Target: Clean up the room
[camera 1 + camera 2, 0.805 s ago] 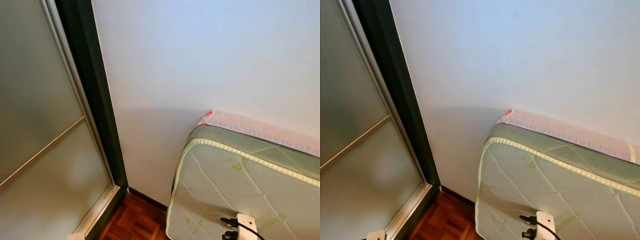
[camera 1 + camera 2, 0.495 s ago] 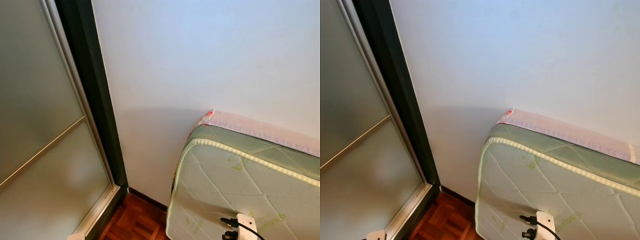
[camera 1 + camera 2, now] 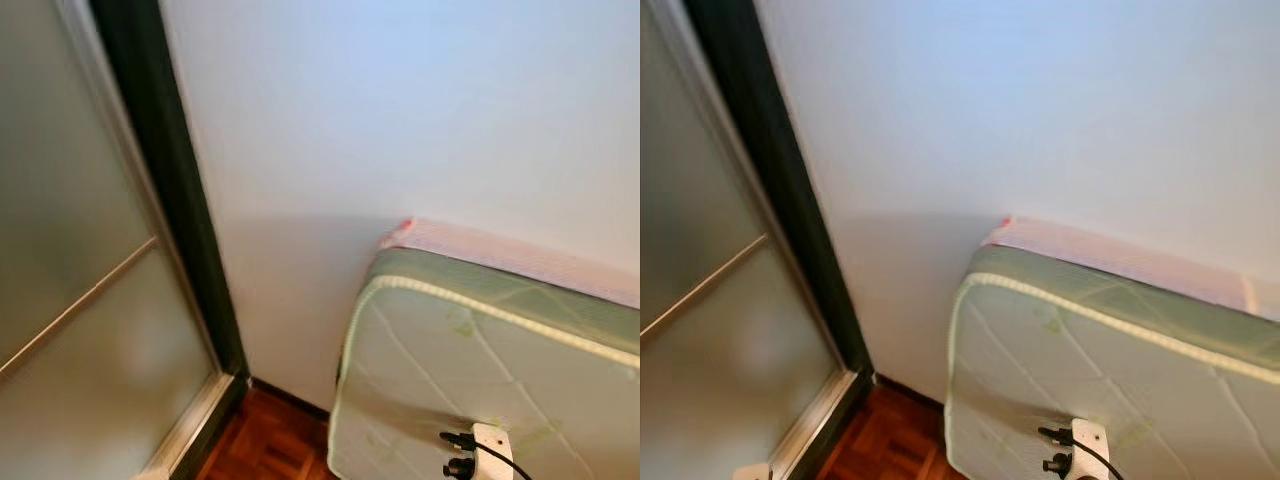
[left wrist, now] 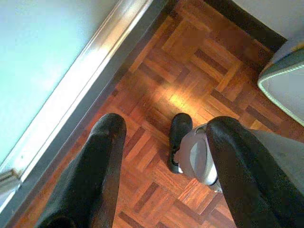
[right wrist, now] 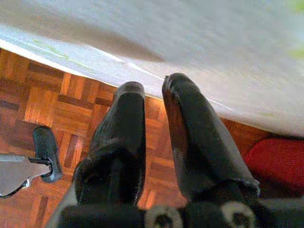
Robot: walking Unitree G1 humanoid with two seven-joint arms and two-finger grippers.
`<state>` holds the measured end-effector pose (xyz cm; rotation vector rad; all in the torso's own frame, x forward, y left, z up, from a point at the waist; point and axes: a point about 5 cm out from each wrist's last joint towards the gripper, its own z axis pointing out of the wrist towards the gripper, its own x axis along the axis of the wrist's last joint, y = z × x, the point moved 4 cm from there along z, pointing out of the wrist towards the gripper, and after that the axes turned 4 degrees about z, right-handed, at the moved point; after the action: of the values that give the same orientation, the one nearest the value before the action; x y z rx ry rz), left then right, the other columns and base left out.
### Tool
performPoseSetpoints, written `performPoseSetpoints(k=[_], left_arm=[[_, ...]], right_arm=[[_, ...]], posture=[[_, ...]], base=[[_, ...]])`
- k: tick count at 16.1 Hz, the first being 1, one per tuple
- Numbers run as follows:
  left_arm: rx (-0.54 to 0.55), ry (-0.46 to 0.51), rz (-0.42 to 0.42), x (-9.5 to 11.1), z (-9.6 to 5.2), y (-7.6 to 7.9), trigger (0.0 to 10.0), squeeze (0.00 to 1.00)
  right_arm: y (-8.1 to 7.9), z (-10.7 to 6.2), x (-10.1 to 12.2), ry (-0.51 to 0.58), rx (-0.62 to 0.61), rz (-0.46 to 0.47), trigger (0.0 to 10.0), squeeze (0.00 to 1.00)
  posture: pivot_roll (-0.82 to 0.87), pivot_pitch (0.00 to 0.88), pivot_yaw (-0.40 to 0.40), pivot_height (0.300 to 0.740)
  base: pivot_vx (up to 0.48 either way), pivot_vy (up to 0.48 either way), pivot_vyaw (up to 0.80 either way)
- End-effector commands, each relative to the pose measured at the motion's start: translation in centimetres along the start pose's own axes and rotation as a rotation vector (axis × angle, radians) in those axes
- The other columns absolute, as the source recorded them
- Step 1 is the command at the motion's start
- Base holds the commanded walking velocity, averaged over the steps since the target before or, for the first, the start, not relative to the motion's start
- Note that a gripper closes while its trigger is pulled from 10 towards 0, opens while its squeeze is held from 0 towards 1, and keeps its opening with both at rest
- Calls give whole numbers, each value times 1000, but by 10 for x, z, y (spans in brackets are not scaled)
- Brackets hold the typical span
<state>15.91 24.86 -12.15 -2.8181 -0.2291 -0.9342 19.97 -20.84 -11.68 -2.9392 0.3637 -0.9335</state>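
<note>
Item: pale green quilted mattress [image 3: 480, 370], leaning on edge against the white wall [image 3: 400, 110], probably stored; the robot's own white right arm with black cable [image 3: 485, 450] before it. Left gripper [image 4: 161, 156] hanging beside the mattress over reddish parquet floor [image 4: 190, 66], jaws spread, empty. Right gripper [image 5: 152, 123] hanging in front of the mattress, jaws nearly together, empty. A red object [image 5: 275, 159] lying beside the mattress is appearing in the right wrist view, possibly something to tidy.

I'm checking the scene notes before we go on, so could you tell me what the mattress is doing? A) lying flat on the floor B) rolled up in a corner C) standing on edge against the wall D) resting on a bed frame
C: the mattress stands on its edge, leaning against the white wall, with the robot's own right arm in front of it.
</note>
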Motion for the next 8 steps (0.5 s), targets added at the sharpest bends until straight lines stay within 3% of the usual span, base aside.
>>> performPoseSetpoints(k=[1, 3, 4, 8], left_arm=[[-94, 47, -50, 58, 16, 29, 10000, 0], [-94, 45, -56, 56, 15, 29, 10000, 0], [-93, 46, -58, 56, 15, 29, 10000, 0], [-102, 55, -53, 58, 15, 32, 10000, 0]], right_arm=[[-28, 5, 18, 72, 41, 69, 10000, 0], [-26, 5, 17, 65, 39, 57, 10000, 0], [-12, 3, 20, 70, 32, 41, 10000, 0], [-10, 3, 22, 79, 29, 53, 10000, 0]], posture=[[110, 0, -65, 740], [112, 0, -64, 740], [114, 0, -64, 740], [109, 0, -60, 740]], base=[[0, 0, -756], [0, 0, -763], [0, 0, -763], [0, 0, -753]])
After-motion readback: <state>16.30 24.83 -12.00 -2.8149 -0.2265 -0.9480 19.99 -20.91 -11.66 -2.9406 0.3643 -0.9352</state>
